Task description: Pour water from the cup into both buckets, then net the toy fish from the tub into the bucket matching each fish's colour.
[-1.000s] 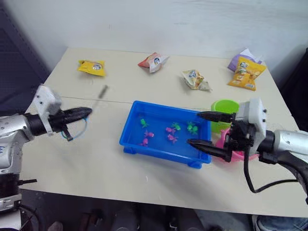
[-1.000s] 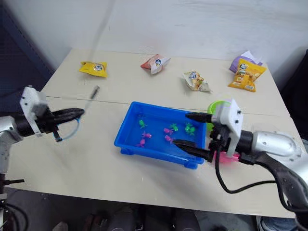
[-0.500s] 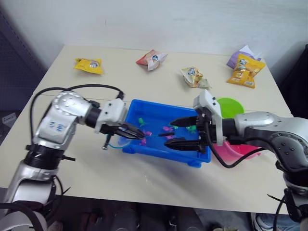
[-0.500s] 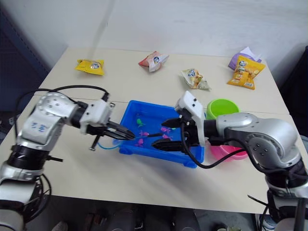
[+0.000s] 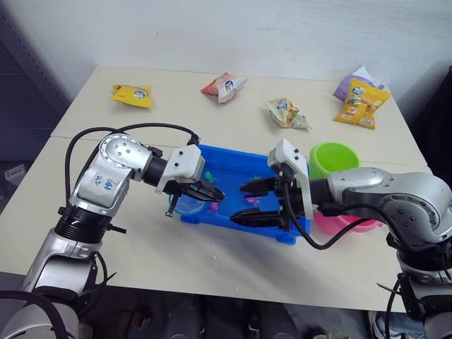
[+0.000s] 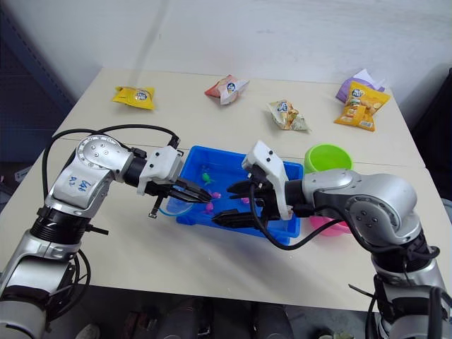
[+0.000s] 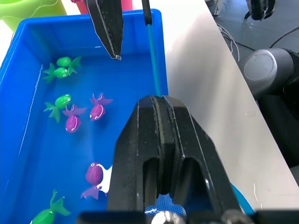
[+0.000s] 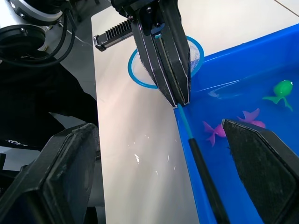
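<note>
1. Both arms have moved in from the table sides to the tub [image 5: 212,159] (head views).
2. Left wrist view: left gripper [image 7: 161,105] is pressed together on the net [image 7: 153,65] handle; light, thin, probably slippery.
3. Right wrist view: right gripper [image 8: 161,154] is spread wide, handle between its fingers, hoop outside the rim.

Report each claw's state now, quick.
Left claw: shut on the net, gripped at its stick.
Right claw: open, holding nothing, over the tub.
</note>
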{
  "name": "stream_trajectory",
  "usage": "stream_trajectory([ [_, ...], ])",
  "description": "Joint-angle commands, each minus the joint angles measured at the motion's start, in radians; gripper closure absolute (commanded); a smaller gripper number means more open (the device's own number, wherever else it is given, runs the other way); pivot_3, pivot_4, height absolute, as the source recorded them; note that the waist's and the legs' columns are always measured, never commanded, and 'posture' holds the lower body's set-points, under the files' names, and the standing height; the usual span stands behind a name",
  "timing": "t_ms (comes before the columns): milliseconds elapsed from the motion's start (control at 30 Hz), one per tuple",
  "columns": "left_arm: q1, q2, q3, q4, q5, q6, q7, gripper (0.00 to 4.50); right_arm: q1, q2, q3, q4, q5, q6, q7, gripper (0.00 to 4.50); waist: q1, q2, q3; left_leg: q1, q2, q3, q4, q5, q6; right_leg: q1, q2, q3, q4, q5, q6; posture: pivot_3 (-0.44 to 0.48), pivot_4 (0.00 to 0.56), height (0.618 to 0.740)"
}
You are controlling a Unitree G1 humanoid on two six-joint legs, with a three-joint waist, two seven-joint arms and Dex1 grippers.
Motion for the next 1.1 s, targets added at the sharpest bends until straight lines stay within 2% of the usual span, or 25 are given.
stream_trajectory([
  [33,-0.013,-0.012,0.0,-0.018,-0.001,0.003,0.005,4.5,0.007,0.005,-0.01,-0.024,-0.015,-0.009,0.002,0.78,0.0,0.0,0.0,0.0,0.0,0.0,0.0,0.0,0.0,0.0,0.0,0.0,0.0,0.0,0.0,0.0,0.15,0.738],
  [67,-0.011,-0.013,0.0,-0.022,-0.001,0.006,0.005,4.5,0.009,0.009,-0.012,-0.024,-0.019,-0.01,-0.001,1.15,0.0,0.0,0.0,0.0,0.0,0.0,0.0,0.0,0.0,0.0,0.0,0.0,0.0,0.0,0.0,0.0,0.15,0.738],
  [133,-0.006,-0.014,0.0,-0.029,-0.001,0.01,0.007,4.5,0.013,0.016,-0.016,-0.023,-0.024,-0.01,-0.002,2.31,0.0,0.0,0.0,0.0,0.0,0.0,0.0,0.0,0.0,0.0,0.0,0.0,0.0,0.0,0.0,0.0,0.15,0.738],
  [267,0.0,-0.012,0.007,-0.038,-0.002,0.013,0.009,4.5,0.022,0.025,-0.013,-0.021,-0.045,-0.019,0.005,4.12,0.0,0.0,0.0,0.0,0.0,0.0,0.0,0.0,0.0,0.0,0.0,0.0,0.001,0.0,0.0,0.0,0.15,0.738],
  [300,0.002,-0.014,0.012,-0.038,-0.005,0.005,0.008,4.5,0.028,0.034,-0.021,-0.019,-0.043,-0.019,0.002,4.44,0.0,0.0,0.0,0.0,0.0,0.0,0.0,0.0,0.0,0.0,0.0,0.0,0.001,0.0,0.0,0.0,0.15,0.738],
  [433,0.012,-0.018,0.024,-0.038,-0.014,-0.013,0.009,4.5,0.051,0.057,-0.044,-0.022,-0.043,-0.021,-0.005,4.44,0.0,0.0,0.0,0.0,0.0,0.0,0.0,0.0,0.0,0.0,0.0,0.0,0.001,0.0,0.0,0.0,0.15,0.738],
  [533,0.02,-0.04,0.061,-0.033,-0.047,-0.038,0.023,4.5,0.069,0.033,-0.044,-0.041,-0.067,-0.034,0.013,4.44,0.0,0.0,0.0,0.0,0.0,0.0,0.001,0.0,0.0,0.0,0.0,0.0,0.001,0.0,0.0,0.0,0.15,0.738],
  [567,0.018,-0.051,0.077,-0.029,-0.053,-0.045,0.04,3.77,0.07,0.024,-0.041,-0.045,-0.076,-0.04,0.021,4.5,0.001,0.0,0.0,0.0,0.0,0.0,0.001,0.0,0.0,0.0,0.0,0.0,0.001,0.0,0.0,0.0,0.15,0.738],
  [633,-0.007,-0.088,0.146,-0.017,-0.099,-0.018,0.103,3.05,0.076,0.002,-0.035,-0.058,-0.102,-0.073,0.047,4.5,0.001,0.0,0.0,0.0,0.0,0.0,0.001,0.0,0.0,0.0,0.0,0.0,0.001,0.0,0.0,0.0,0.15,0.738],
  [700,-0.029,-0.108,0.2,-0.002,-0.132,-0.019,0.137,2.1,0.087,-0.012,-0.037,-0.069,-0.128,-0.114,0.074,4.5,0.002,0.0,0.0,0.0,0.0,0.0,0.002,0.0,0.0,0.0,0.0,0.0,0.001,0.0,0.0,0.0,0.15,0.738],
  [767,-0.06,-0.107,0.273,0.029,-0.187,0.013,0.165,1.29,0.109,-0.052,-0.048,-0.087,-0.168,-0.186,0.128,4.5,0.0,0.0,0.0,0.0,0.0,0.0,0.002,0.0,0.0,0.0,0.0,0.0,0.001,0.0,0.0,0.0,0.15,0.738],
  [800,-0.076,-0.095,0.313,0.057,-0.208,0.028,0.179,0.76,0.125,-0.082,-0.059,-0.096,-0.196,-0.232,0.16,4.5,-0.001,0.0,0.0,0.0,0.0,0.0,0.002,0.0,0.0,0.0,0.0,0.0,0.002,0.0,0.0,0.0,0.15,0.738],
  [867,-0.097,-0.064,0.376,0.12,-0.219,0.025,0.207,0.07,0.16,-0.128,-0.084,-0.097,-0.266,-0.335,0.201,4.5,-0.002,0.0,0.0,0.0,0.0,0.0,0.002,0.0,0.0,0.0,0.0,0.0,0.002,0.0,0.0,0.0,0.15,0.738],
  [967,-0.075,0.013,0.434,0.232,-0.19,-0.046,0.191,0.07,0.224,-0.214,-0.098,-0.057,-0.436,-0.574,0.296,4.5,-0.004,0.0,0.0,0.002,-0.001,0.001,0.002,0.0,0.0,0.0,0.001,0.0,0.002,0.0,0.0,0.0,0.15,0.738],
  [1100,0.029,0.076,0.45,0.268,-0.174,-0.124,0.132,0.07,0.31,-0.283,-0.101,0.044,-0.669,-0.896,0.344,4.5,0.001,0.0,0.0,0.002,-0.001,0.001,0.002,0.0,0.0,0.001,0.001,-0.001,0.002,0.0,0.0,0.0,0.15,0.738],
])
